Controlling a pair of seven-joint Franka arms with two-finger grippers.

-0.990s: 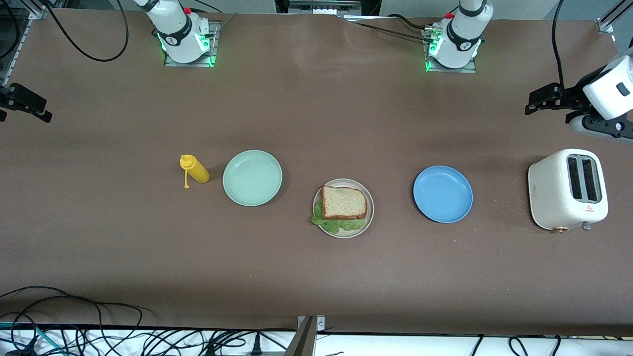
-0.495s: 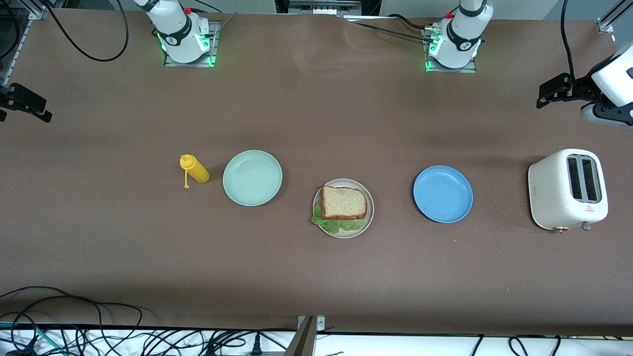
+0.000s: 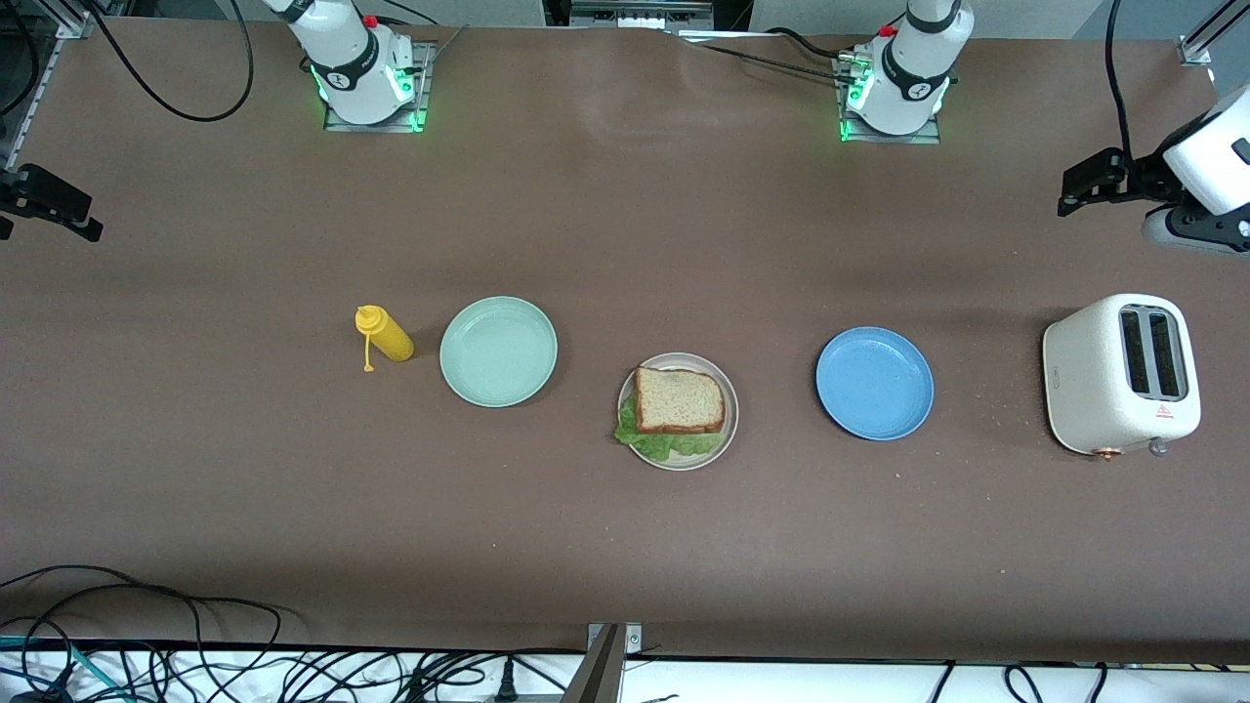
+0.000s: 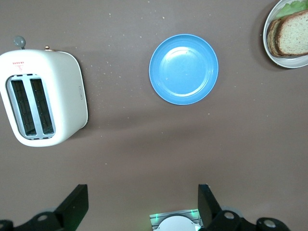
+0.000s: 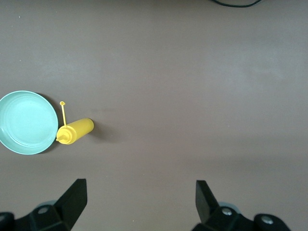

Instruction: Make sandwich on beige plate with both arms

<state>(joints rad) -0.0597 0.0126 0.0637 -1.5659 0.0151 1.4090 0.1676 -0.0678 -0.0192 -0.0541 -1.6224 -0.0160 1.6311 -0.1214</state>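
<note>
On the beige plate (image 3: 724,441), nearest my front camera, sits the finished sandwich (image 3: 678,401), lettuce (image 3: 656,444) spilling over the rim.

Slightly farther from the camera I see the blue plate (image 3: 874,383) toward the left arm's end, with the white toaster (image 3: 1119,374) closer still to that end; the mint-green plate (image 3: 498,351) and the yellow squeeze bottle (image 3: 385,334) lie toward the right arm's end. Both arms wait pulled back high over the table's ends: the left gripper (image 4: 143,207) over bare table near the toaster, fingers apart and holding nothing; the right gripper (image 5: 141,202) likewise spread and empty.
</note>
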